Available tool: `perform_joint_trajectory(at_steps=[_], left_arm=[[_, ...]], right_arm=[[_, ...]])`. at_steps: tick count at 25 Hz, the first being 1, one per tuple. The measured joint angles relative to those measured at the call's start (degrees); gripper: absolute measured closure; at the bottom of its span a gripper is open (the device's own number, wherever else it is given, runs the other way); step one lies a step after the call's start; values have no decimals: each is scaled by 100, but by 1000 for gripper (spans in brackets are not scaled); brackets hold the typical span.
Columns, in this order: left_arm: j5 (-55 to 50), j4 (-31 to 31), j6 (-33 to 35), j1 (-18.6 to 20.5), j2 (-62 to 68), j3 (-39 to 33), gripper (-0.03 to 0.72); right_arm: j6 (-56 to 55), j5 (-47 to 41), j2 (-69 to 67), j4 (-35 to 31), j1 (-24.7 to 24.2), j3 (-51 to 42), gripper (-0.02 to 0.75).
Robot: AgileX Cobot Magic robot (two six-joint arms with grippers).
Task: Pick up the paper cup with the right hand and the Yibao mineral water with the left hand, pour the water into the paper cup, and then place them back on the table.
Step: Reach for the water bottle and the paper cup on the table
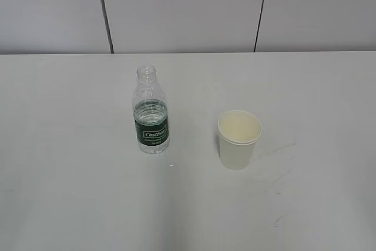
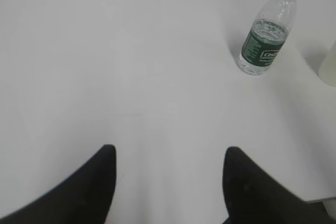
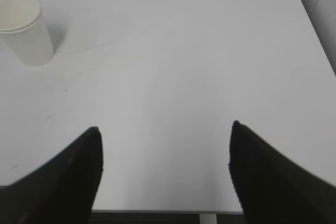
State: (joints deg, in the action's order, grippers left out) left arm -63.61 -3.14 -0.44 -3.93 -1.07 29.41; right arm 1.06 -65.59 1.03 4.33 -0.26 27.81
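Observation:
The Yibao mineral water [image 1: 151,113], a clear capless bottle with a dark green label, stands upright on the white table [image 1: 70,180], left of centre. It also shows at the upper right of the left wrist view [image 2: 265,32]. The white paper cup [image 1: 238,139] stands upright to its right, and shows at the upper left of the right wrist view [image 3: 25,30]. My left gripper [image 2: 169,153] is open and empty, well short of the bottle. My right gripper [image 3: 165,129] is open and empty over the table's near edge, far from the cup. Neither gripper shows in the exterior view.
Faint scuff marks [image 1: 279,166] lie on the table right of the cup. The table's near edge [image 3: 168,211] runs just below my right gripper. A grey panelled wall [image 1: 188,10] stands behind the table. The cup's edge [image 2: 329,66] shows at the right border of the left wrist view.

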Motion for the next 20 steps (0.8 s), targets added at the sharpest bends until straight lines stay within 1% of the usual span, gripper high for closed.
perform_joint_trajectory(at_steps=[20], left_arm=[[0, 0, 0, 0, 0, 0, 282]], right_arm=[[0, 0, 0, 0, 0, 0, 153]])
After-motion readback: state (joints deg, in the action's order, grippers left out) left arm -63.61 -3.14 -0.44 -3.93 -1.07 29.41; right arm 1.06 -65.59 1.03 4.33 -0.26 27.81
